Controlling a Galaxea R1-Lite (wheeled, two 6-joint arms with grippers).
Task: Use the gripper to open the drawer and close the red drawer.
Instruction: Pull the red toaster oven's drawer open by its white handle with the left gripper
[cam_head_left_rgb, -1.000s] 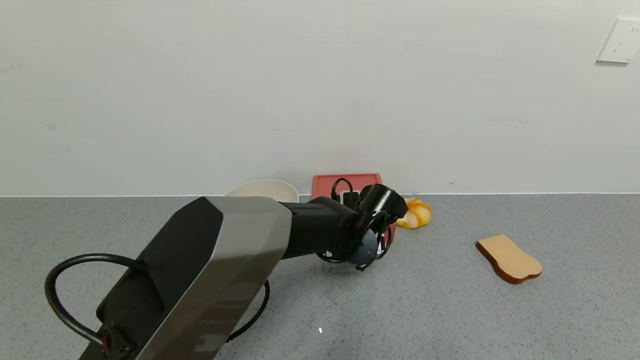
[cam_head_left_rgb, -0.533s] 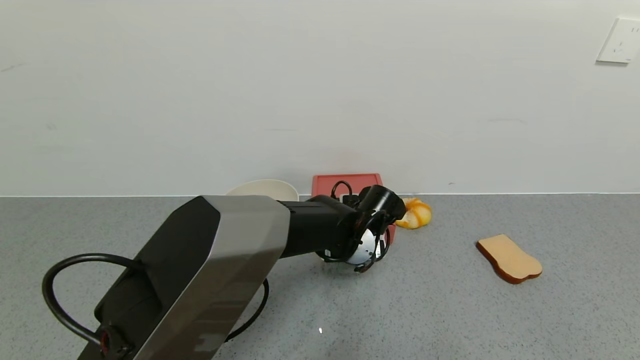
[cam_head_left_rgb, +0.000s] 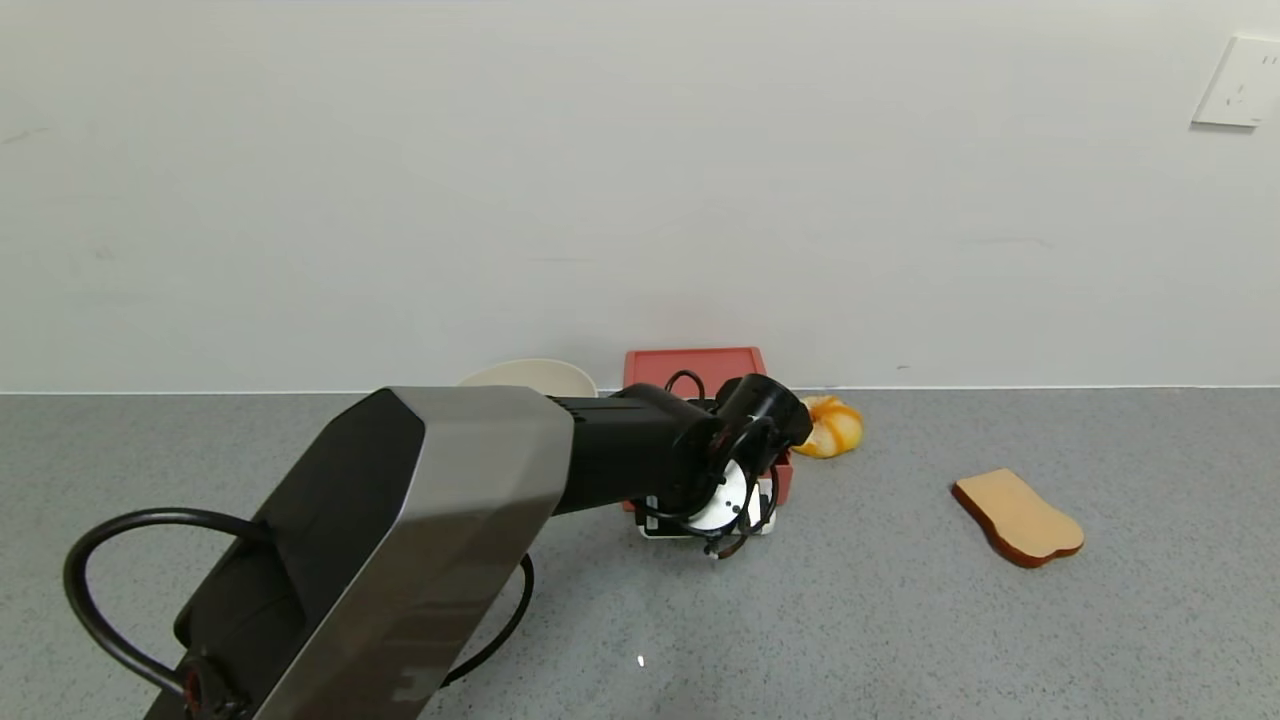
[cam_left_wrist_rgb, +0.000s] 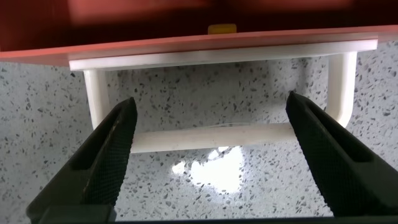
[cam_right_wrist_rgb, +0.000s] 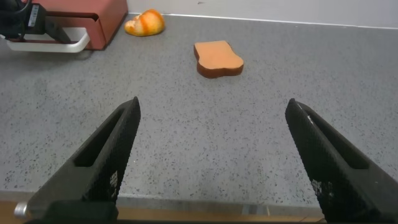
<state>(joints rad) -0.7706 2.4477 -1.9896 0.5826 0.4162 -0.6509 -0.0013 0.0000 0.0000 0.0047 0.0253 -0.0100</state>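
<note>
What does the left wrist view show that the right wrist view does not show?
Only the left wrist view shows the left claw from close by, its fingers spread between the ends of the white handle, and a yellow piece on the drawer front. Only the right wrist view shows the toast slice, the bun and the open right claw over bare counter. Both show the red drawer and its handle.

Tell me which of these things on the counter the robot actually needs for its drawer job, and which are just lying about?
Part of the job:
- red drawer
- its white handle
- left tool, open, its fingers between the ends of the handle

Just lying about:
- beige bowl
- croissant
- toast slice
- right tool, open, idle above bare counter
</note>
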